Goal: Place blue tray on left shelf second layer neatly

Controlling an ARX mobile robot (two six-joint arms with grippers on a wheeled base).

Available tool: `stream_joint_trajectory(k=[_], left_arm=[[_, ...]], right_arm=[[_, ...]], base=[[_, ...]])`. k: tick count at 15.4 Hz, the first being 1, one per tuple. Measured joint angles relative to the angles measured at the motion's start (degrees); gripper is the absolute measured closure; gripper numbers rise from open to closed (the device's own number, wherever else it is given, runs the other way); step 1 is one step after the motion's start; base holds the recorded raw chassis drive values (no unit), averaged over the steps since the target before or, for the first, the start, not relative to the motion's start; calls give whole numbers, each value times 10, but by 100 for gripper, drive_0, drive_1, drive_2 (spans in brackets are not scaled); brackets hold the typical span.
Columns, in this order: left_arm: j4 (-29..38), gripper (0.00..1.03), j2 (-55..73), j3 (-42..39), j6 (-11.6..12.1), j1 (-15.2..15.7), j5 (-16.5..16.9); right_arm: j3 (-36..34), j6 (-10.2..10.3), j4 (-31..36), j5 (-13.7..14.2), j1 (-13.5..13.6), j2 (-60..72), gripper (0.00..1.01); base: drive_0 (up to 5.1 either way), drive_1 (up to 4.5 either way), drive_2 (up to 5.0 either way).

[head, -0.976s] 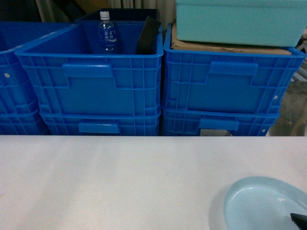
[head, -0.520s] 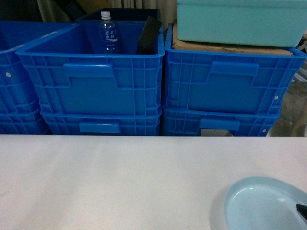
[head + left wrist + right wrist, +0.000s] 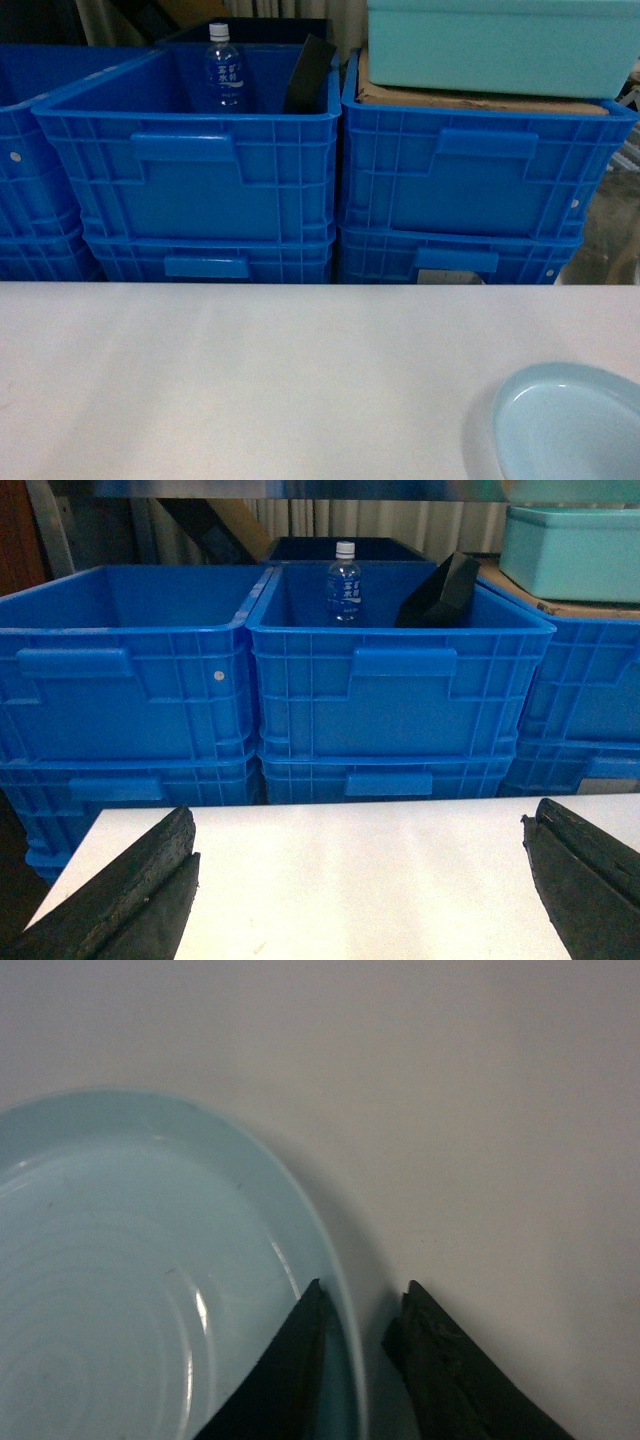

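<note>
R gripper (image 3: 355, 1335): fingers narrowed astride the rim of the pale sky-blue round plastic tray (image 3: 150, 1290), w/ rim between them; full clamp can't be confirmed. L gripper (image 3: 360, 880) wide open, holding nothing, above the white tabletop (image 3: 250, 380). Risk: thin rim pinch, so tray may tilt or slip on lift.

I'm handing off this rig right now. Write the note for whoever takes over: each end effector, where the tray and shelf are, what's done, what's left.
Left end effector: open wide, empty, over the white table, facing the blue crates.
Right end effector: fingers straddle the rim of the blue tray, one inside, one outside, with a narrow gap; whether they are clamped on it I cannot tell.
The tray sits at the table's near right corner in the head view.
The left shelf second layer is not in any view.
Done: right end effector lined up on the rim.
Left: confirm the grip, lift, find the shelf, set the tray down neatly.
</note>
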Motion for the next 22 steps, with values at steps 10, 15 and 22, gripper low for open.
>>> stream_joint_trajectory(k=[10, 15, 22], left_arm=[[0, 5, 0, 0, 0, 0, 0], [0, 5, 0, 0, 0, 0, 0], [0, 5, 0, 0, 0, 0, 0]], right_arm=[[-82, 71, 12, 2, 91, -79, 99], [-115, 31, 90, 32, 111, -145, 99], [-143, -13, 66, 47, 144, -390, 99]], base=[[0, 0, 0], [0, 0, 0], [0, 0, 0]])
